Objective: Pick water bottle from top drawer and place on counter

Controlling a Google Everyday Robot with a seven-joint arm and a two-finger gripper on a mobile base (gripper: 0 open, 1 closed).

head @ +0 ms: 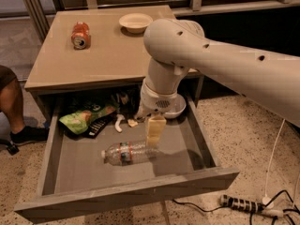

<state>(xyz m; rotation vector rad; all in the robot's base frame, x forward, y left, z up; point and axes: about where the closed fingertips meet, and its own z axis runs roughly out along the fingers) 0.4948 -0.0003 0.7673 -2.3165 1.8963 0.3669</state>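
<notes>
The water bottle (127,153) lies on its side on the grey floor of the open top drawer (126,196), white cap pointing left, red-and-dark label band at its middle. My gripper (153,134) hangs from the big white arm, inside the drawer. It is just above and behind the bottle's right end, and I cannot tell whether it touches it. The tan counter (108,55) is the tabletop above the drawer.
On the counter lie an orange-red soda can (80,34) on its side and a white bowl (135,22). In the drawer's back are a green snack bag (84,117), a dark object, small white items and another bowl (176,109). A power strip (239,203) lies on the floor.
</notes>
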